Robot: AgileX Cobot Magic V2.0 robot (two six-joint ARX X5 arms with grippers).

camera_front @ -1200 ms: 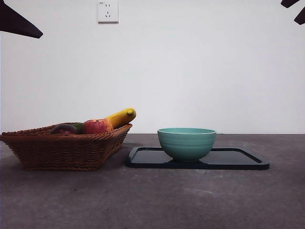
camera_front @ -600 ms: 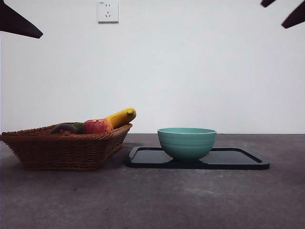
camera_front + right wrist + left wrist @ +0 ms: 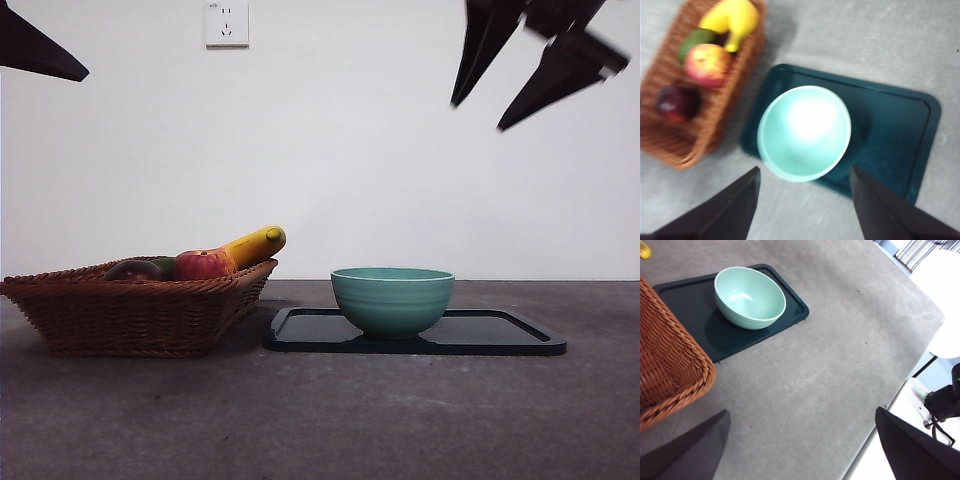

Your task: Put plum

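Two grippers up in the air, neither touching anything. Right gripper [image 3: 540, 70] high over the bowl [image 3: 392, 298] and tray [image 3: 500, 338], jaws partly open and empty, likely readied for a reach toward the fruit. Left gripper [image 3: 800, 450] parked off to the side above bare desk [image 3: 840, 365], jaws wide open, holding nothing; probably just waiting.

Plum [image 3: 675, 102] lying in the wicker basket [image 3: 715, 125], at the end away from the banana [image 3: 732, 20], with the apple [image 3: 707, 65] between and a green fruit [image 3: 696, 39] tucked beside the banana. Basket set just beside the tray, which keeps any carry to the bowl short, if the bowl is indeed the goal; task wording leaves that open.

From the front, only the plum's dark top [image 3: 133, 269] peeking over the basket rim, half hidden. Right wrist view alone giving the full layout of the fruit and the bowl's empty inside, though blurred. Left wrist view showing basket corner, bowl and tray, but no plum at all.
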